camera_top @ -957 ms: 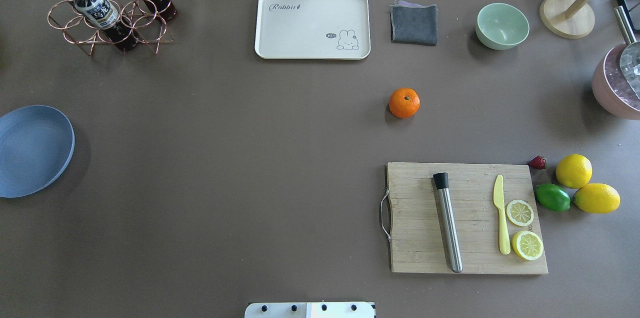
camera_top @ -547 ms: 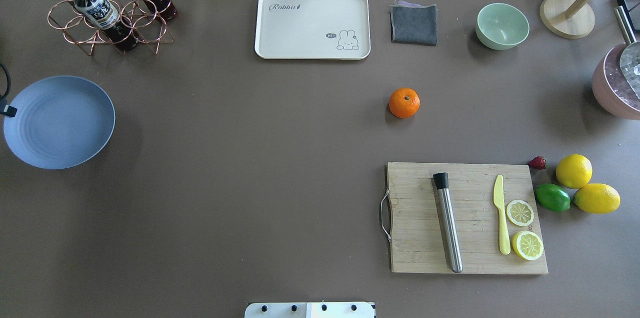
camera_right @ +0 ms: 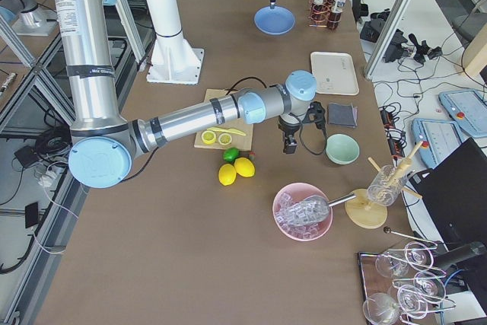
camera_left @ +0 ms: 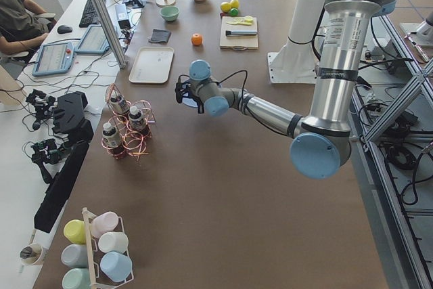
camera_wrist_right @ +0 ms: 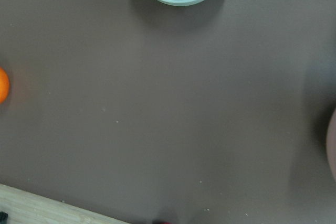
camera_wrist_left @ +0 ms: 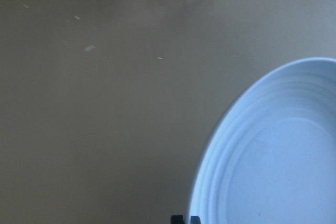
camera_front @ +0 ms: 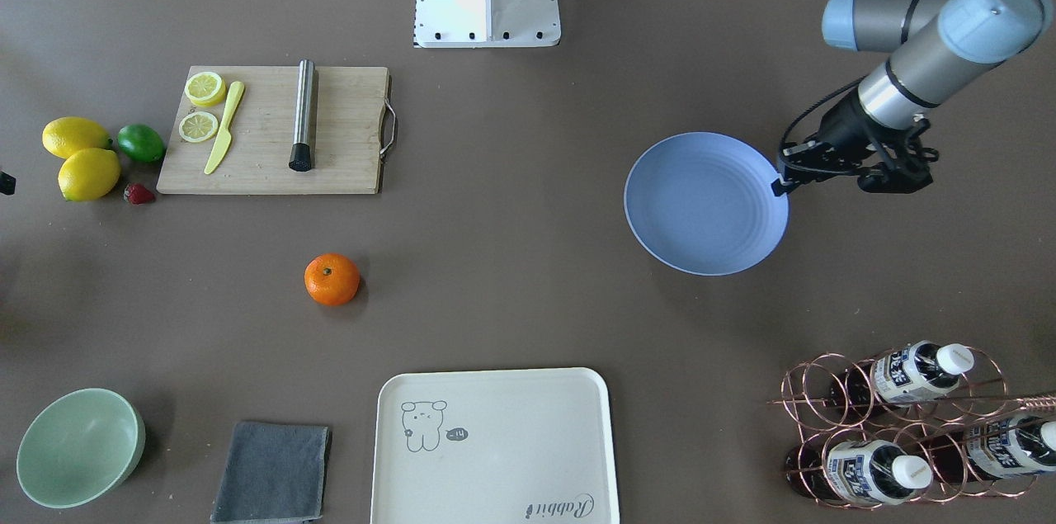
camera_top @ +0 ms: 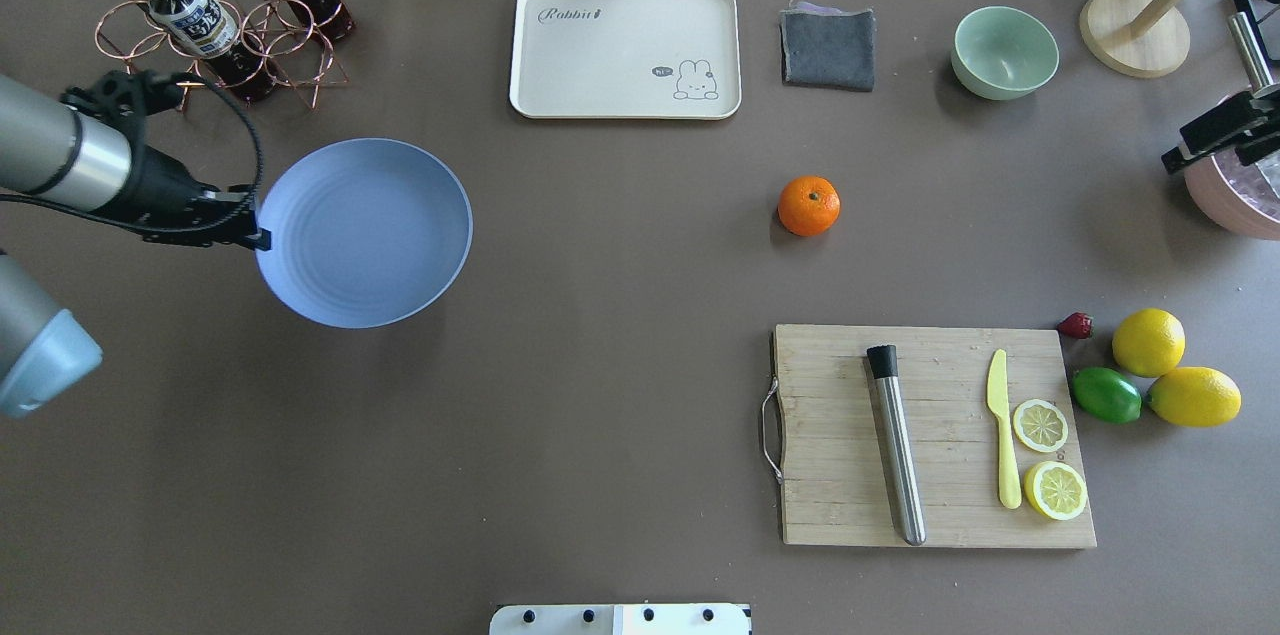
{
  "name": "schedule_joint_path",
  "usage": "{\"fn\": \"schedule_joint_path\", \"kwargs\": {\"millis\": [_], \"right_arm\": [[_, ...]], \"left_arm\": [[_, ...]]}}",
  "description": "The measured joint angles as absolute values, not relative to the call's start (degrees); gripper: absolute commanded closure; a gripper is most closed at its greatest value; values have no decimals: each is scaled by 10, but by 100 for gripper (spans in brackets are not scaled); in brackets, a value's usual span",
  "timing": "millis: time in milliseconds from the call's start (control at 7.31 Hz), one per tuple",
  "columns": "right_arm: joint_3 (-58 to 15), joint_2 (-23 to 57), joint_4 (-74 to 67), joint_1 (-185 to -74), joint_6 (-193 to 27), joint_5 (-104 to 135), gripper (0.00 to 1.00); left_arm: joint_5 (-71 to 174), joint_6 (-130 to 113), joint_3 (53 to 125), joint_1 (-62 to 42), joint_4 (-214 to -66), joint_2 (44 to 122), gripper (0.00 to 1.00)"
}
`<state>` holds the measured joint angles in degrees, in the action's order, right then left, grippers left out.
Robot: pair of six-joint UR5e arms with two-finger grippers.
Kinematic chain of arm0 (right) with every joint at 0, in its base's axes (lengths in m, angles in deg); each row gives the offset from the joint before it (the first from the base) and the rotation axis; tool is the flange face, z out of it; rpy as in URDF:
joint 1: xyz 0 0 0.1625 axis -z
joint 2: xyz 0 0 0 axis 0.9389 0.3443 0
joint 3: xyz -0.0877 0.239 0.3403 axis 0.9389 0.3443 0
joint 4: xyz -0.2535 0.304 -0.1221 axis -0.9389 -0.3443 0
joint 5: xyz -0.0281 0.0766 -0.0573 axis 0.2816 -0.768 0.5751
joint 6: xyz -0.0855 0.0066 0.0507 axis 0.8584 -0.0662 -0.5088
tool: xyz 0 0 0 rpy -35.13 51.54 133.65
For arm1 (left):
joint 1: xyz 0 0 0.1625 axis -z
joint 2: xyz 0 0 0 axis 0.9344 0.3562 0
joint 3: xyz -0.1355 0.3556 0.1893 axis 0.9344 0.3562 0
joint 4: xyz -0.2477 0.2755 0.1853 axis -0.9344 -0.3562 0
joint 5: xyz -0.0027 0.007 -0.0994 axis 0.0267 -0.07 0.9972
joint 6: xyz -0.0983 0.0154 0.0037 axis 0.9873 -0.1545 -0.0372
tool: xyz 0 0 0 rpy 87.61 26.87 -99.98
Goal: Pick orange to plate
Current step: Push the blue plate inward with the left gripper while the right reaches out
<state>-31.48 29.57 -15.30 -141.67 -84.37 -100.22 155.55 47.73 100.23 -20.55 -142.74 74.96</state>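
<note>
Well apart: orange [camera_top: 809, 205] and plate [camera_top: 365, 232].

Matt plate [camera_top: 365, 235], dimpled glossy orange [camera_top: 809, 206], wooden cutting board [camera_top: 830, 435]

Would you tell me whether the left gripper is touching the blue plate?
Touching. The overhead view shows the left gripper closed on the left rim of the plate, with no gap; the left wrist view agrees.

Left gripper [camera_top: 262, 237] clamped on plate [camera_top: 365, 230] rim, arm reaching in over bench's left edge. Right gripper [camera_top: 1172, 158] at right edge; closure indeterminate.
</note>
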Motion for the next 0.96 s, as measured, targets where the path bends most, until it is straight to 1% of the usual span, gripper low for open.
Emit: {"fn": "schedule_joint_path", "kwargs": {"millis": [274,410,684,957], "right_arm": [[-303,261,-63,-1330,-1007,-950,0],[-298,235,-41,-1288,-1083,-921,0],[-276,184,-30,-1232,-1164,-873,0],[-224,124,-26,-1206,-1196,-844,0]], "left_arm": [[1460,570,1022,-309,-1317,850,100],[1431,612,1022,-349,-1291,885,100],[1371,651,1017,-415,-1279,915,100],[1345,677,1005,-446,-1279,928,100]]}}
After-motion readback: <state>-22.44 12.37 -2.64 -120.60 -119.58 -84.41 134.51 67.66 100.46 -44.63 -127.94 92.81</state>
